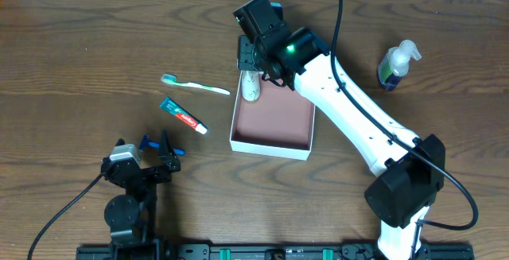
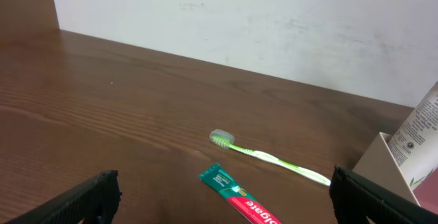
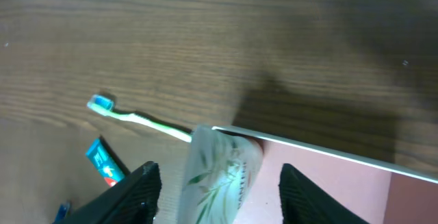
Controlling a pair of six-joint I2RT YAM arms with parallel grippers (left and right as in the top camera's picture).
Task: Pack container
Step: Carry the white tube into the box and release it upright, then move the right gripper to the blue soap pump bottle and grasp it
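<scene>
The container (image 1: pixel 270 122), a shallow white-walled box with a reddish-brown floor, sits mid-table. A white tube with a leaf print (image 1: pixel 251 86) lies tilted over its far left corner, partly on the wall (image 3: pixel 315 150). My right gripper (image 1: pixel 250 65) is open and straddles the tube (image 3: pixel 220 172) with gaps on both sides. A green toothbrush (image 1: pixel 195 85) and a Colgate toothpaste tube (image 1: pixel 183 116) lie left of the container. My left gripper (image 1: pixel 159 147) is open and empty, raised near the front left; its wrist view shows the toothpaste (image 2: pixel 239 196) and toothbrush (image 2: pixel 267 157) ahead.
A pump bottle (image 1: pixel 396 65) with a white pump head stands at the right of the table. The right arm stretches diagonally over the container's right side. The container's corner and the tube (image 2: pixel 424 138) show at the right edge of the left wrist view.
</scene>
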